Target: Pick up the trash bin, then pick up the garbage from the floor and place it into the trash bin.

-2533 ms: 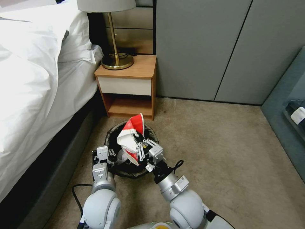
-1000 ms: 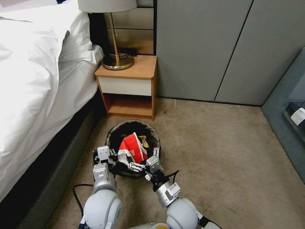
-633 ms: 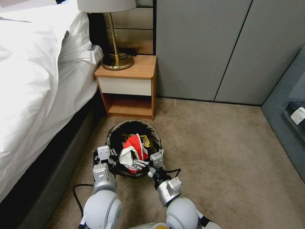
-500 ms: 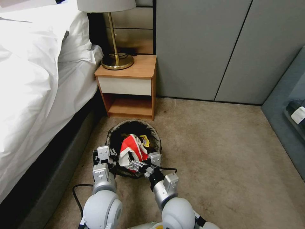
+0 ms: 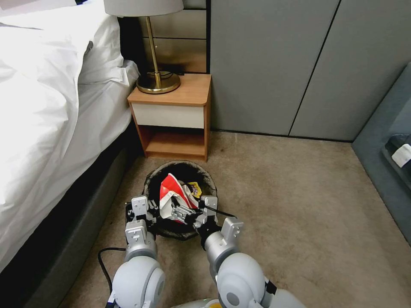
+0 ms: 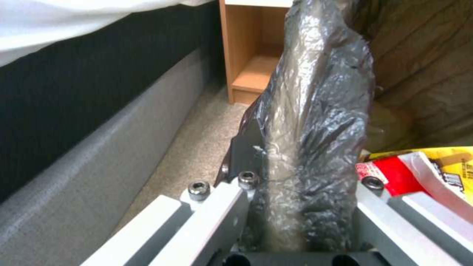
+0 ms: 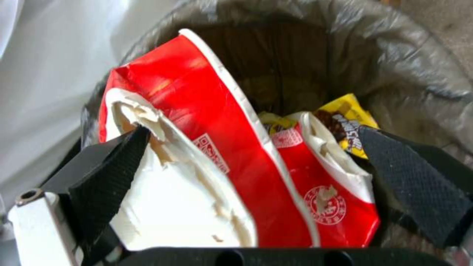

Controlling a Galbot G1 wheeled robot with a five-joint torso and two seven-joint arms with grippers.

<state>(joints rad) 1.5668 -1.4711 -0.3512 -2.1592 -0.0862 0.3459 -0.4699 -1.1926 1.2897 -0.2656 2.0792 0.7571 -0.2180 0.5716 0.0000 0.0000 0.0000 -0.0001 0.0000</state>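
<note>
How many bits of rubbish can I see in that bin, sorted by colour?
Red-and-white wrappers: 2
Yellow snack wrapper: 1
Total: 3 pieces visible in the trash bin

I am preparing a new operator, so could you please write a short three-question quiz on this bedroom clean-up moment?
1. True or false: the left gripper is shut on the rim of the trash bin.
2. What lies between the fingers of the right gripper? A) red-and-white wrapper B) lamp C) pillow
3. Fill in: the bin is beside the bed, in front of the wooden ____.

Key: 1 true; 2 A; 3 nightstand.
</note>
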